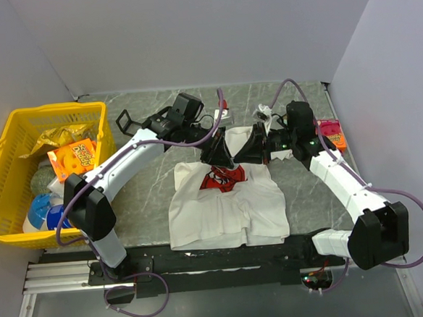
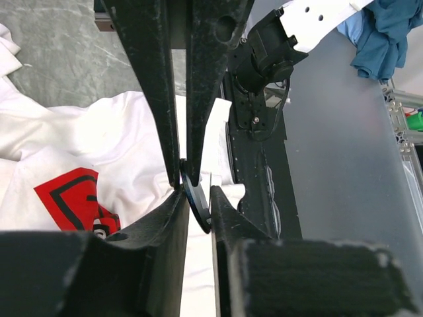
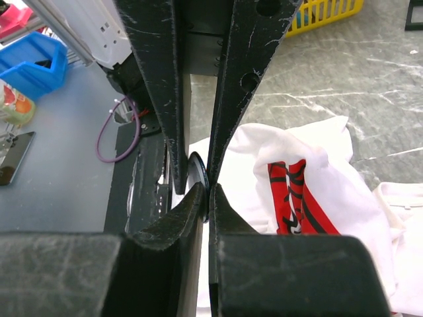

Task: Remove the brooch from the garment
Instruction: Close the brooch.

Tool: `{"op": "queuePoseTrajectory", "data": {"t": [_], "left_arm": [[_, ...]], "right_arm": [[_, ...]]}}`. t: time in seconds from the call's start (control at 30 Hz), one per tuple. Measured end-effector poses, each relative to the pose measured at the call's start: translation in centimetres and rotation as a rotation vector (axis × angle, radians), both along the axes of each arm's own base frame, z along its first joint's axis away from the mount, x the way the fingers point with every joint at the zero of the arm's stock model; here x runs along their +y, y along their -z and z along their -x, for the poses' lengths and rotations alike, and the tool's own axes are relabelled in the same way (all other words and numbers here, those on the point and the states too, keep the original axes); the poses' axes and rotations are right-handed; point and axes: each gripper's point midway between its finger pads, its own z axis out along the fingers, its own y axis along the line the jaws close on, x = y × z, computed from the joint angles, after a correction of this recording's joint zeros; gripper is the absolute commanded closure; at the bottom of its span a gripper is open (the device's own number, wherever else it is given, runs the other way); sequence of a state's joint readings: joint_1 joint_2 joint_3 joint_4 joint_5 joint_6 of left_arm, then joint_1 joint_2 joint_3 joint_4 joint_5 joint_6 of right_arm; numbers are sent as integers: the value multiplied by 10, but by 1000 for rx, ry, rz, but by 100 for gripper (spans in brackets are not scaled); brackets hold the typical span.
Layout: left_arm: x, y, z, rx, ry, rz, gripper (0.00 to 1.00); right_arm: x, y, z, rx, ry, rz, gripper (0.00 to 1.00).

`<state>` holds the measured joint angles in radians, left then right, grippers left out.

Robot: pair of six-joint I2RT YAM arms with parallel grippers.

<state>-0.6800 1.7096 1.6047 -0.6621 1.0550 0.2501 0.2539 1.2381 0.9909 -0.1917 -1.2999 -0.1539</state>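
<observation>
Above the T-shirt (image 1: 226, 212), lying lengthwise with collar far and hem near, the right gripper (image 3: 206, 193) pinches the on-edge brooch (image 3: 196, 165); the left gripper (image 2: 197, 198) straddles it, grip unclear.

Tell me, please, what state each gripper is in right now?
Left gripper: jaws narrow around the brooch; a firm grip cannot be told.
Right gripper: shut on the brooch's edge.
</observation>
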Motion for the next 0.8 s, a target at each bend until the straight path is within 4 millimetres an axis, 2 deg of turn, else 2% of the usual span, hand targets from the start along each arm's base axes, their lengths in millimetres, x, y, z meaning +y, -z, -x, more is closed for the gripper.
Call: {"op": "queuePoseTrajectory", "data": {"t": [0.47,0.8], "left_arm": [[0,1,0,21,-12,-7,91],[-1,2,-4,13,-34,-18,93]], "right_arm": [[-1,-2,3,-3,5,-8,100],[-1,-2,2,-18,12,-14,100]]}}
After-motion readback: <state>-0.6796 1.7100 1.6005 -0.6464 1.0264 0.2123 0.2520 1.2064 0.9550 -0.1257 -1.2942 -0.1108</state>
